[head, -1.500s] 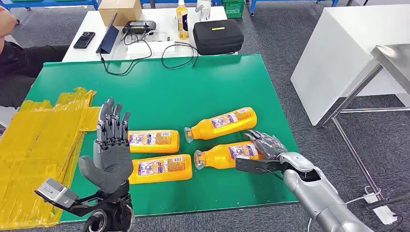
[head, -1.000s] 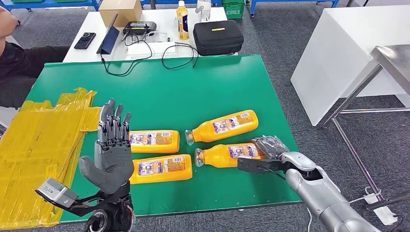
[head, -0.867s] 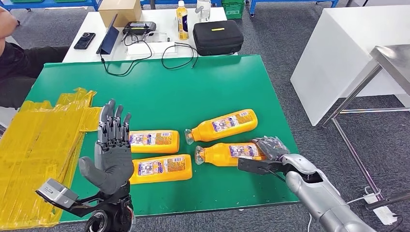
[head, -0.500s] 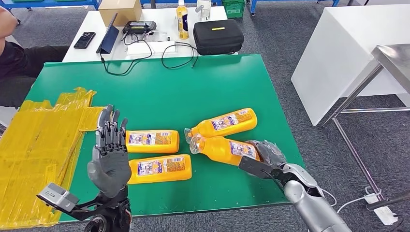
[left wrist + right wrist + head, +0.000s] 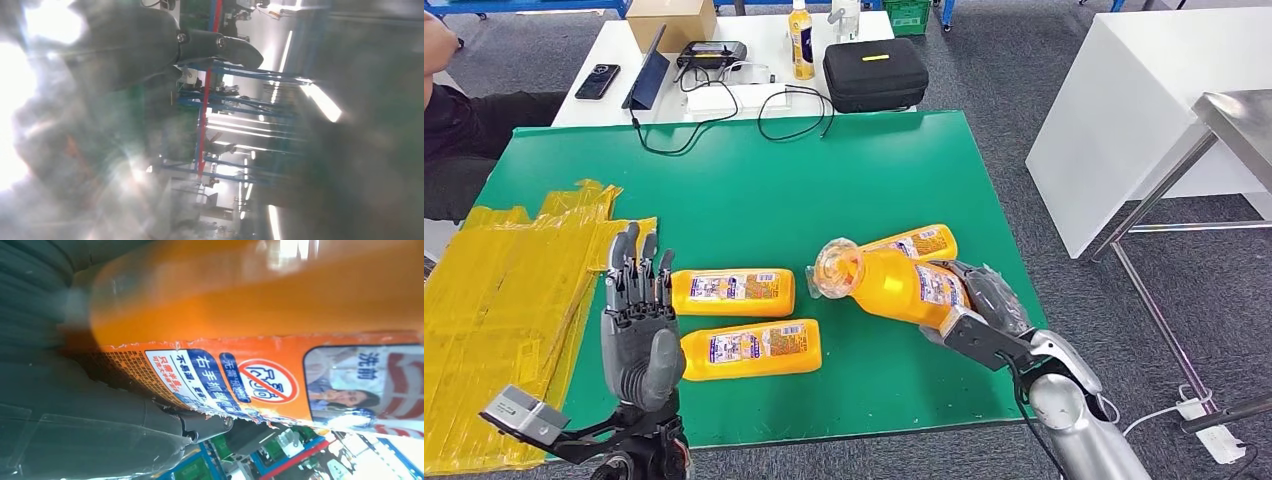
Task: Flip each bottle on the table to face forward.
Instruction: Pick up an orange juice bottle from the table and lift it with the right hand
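At lower left of the head view, the left robot hand (image 5: 636,335) is raised with fingers spread, holding nothing. Beside it two bottles (image 5: 732,293) lie on the green bench (image 5: 754,180), labels up, apparently untouched. Right of centre, the right robot hand (image 5: 984,305) grips a tilted orange bottle (image 5: 892,285), its mouth raised, in front of a fourth bottle (image 5: 916,243). Most flipping probably remains.

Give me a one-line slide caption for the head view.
Right robot hand lifts one orange bottle off the green table; three more bottles lie flat, left robot hand open.
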Robot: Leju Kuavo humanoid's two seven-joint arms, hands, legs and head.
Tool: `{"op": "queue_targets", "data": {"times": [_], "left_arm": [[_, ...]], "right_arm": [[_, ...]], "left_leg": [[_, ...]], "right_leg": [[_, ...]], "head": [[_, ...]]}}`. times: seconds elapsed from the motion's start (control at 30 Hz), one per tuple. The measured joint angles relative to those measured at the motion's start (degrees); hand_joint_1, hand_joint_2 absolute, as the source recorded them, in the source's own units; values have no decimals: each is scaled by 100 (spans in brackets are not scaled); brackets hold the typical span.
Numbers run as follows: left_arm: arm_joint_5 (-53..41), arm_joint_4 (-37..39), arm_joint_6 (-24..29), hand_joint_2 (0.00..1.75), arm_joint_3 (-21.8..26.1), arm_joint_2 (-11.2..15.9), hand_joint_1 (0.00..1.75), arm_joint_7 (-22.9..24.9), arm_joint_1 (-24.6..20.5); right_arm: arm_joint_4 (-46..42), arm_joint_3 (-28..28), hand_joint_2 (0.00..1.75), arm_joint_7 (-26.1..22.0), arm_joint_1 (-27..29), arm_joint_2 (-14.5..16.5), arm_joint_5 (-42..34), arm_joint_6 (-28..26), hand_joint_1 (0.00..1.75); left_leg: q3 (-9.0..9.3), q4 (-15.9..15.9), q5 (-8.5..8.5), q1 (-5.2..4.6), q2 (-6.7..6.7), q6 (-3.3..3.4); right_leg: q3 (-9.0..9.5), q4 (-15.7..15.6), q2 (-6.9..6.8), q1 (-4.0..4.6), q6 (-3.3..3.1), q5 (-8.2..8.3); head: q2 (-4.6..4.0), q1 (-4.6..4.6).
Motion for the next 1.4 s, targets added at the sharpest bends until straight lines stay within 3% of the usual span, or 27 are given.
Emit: {"op": "queue_targets", "data": {"times": [0.17,0.37,0.7,1.4], "left_arm": [[73,-13,-64,175,45,-13,0,0,5],[159,-13,-249,175,48,-67,0,0,-15],[300,-7,-457,175,19,-81,0,47,-115],[360,-7,-505,175,1,-81,0,141,-175]], "right_arm": [[-113,5,175,-167,38,110,-69,8,175],[-93,430,175,-196,-8,758,29,-220,175],[690,845,175,-107,-881,1540,-314,-357,175],[1201,958,175,-130,-1144,2093,-543,-329,175]], "left_leg": [[-2,0,0,2,0,0],[-9,-2,1,12,4,-2],[-4,0,6,10,2,-4],[-13,-1,4,12,3,-4]], "right_leg": [[0,1,0,2,0,0],[-10,3,3,9,0,0],[-12,10,2,9,-2,1],[-22,11,3,9,-1,0]], "head": [[1,0],[0,-1],[0,0],[0,0]]}}
